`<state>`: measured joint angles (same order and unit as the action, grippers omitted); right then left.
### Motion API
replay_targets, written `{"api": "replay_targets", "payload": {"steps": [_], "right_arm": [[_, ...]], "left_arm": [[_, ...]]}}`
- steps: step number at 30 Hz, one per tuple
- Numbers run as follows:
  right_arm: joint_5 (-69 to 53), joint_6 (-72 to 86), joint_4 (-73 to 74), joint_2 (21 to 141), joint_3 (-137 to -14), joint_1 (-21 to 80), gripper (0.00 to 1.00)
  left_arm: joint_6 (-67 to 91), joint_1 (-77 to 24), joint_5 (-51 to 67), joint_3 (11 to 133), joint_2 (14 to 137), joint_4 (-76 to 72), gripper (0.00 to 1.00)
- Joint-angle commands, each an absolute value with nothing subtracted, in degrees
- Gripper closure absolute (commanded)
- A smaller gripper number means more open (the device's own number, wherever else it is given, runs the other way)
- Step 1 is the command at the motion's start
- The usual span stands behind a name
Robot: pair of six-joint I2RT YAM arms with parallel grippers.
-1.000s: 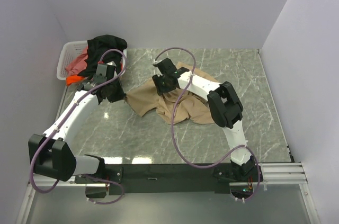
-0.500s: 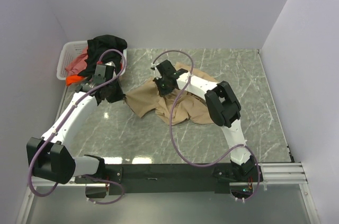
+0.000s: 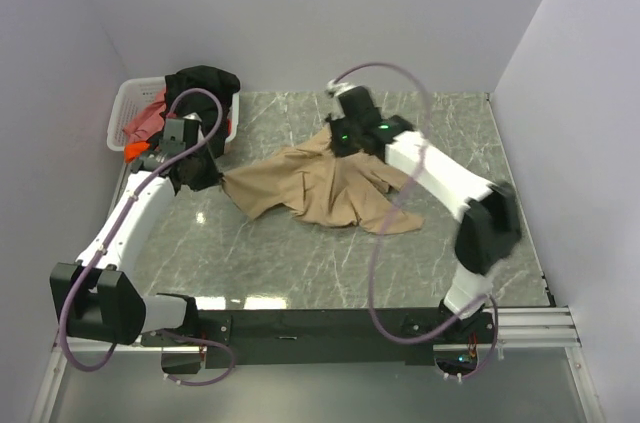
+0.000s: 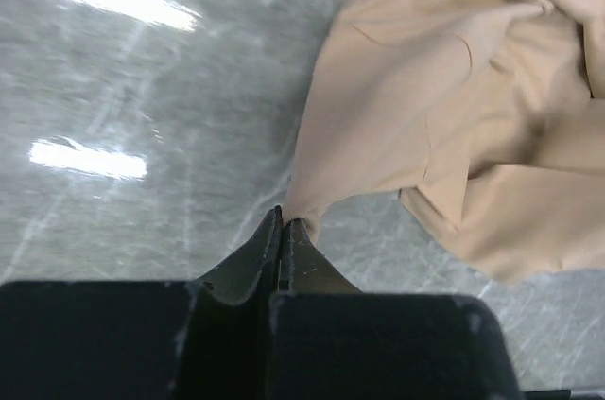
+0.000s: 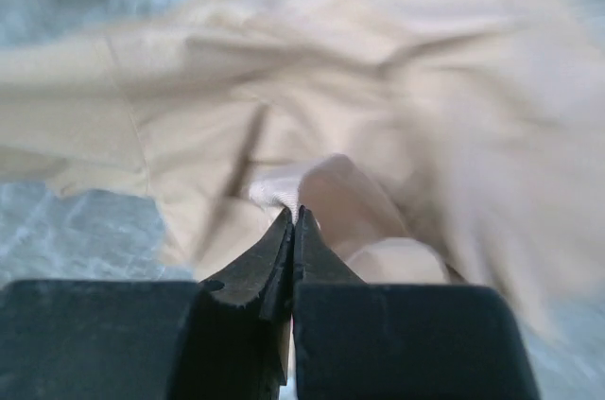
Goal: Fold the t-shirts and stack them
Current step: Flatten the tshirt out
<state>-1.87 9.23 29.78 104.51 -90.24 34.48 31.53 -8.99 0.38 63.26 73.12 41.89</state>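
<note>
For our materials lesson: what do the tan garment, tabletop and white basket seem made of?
The tan garment looks like soft matte cloth: it creases and drapes. The tabletop is glossy grey, marble-like, with pale veins and reflections; stone or print, unclear. The basket seems white plastic, given its lattice wall.

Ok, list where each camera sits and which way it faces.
Top external: fixed above, behind the bases, looking down on the table, both arms and the tan garment.
Left wrist: on the left arm, looking past the left gripper pinching the garment's corner.
Right wrist: likewise, right gripper shut on bunched cloth.
Shared: the tan garment.
</note>
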Motion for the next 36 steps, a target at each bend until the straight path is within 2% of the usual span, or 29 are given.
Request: {"api": "replay_targets", "payload": {"steps": [1, 9, 14, 16, 22, 23, 26, 29, 36], "right_arm": [[5.87, 11.51, 33.04, 88.89, -87.46, 33.05, 1.0], [16.87, 18.27, 51.75, 64.63, -82.98, 32.78, 1.0], [8.98, 30.92, 58.44, 56.09, -70.36, 35.41, 1.0], [5.82, 38.18, 59.85, 52.83, -66.46, 40.22, 0.99], [4.83, 54.11, 68.01, 47.38, -59.33, 51.93, 0.75], [5.18, 55.45, 70.64, 46.85, -58.98, 54.21, 0.68], [6.85, 58.62, 73.64, 45.27, -58.97, 56.16, 0.55], [6.86, 59.06, 72.7, 45.61, -57.84, 56.34, 0.5], [4.31, 60.55, 64.18, 50.0, -51.42, 60.72, 0.48]], "left_arm": [[28.92, -5.98, 1.23, 68.01, 73.21, 42.09, 1.0], [29.09, -1.67, 1.94, 73.39, 70.32, 44.65, 1.0], [30.15, -0.17, 1.93, 66.54, 68.73, 43.15, 1.0], [30.23, -0.17, 2.2, 63.91, 68.73, 42.72, 1.0], [28.57, 2.28, 0.35, 62.49, 69.34, 42.54, 1.0], [28.22, 2.81, 0.35, 62.66, 69.87, 42.54, 1.0], [26.99, 3.34, 0.61, 63.63, 70.92, 42.54, 1.0], [26.72, 3.52, 1.58, 63.98, 71.63, 42.28, 1.0], [26.9, 3.6, 2.72, 61.7, 71.19, 41.66, 1.0]]}}
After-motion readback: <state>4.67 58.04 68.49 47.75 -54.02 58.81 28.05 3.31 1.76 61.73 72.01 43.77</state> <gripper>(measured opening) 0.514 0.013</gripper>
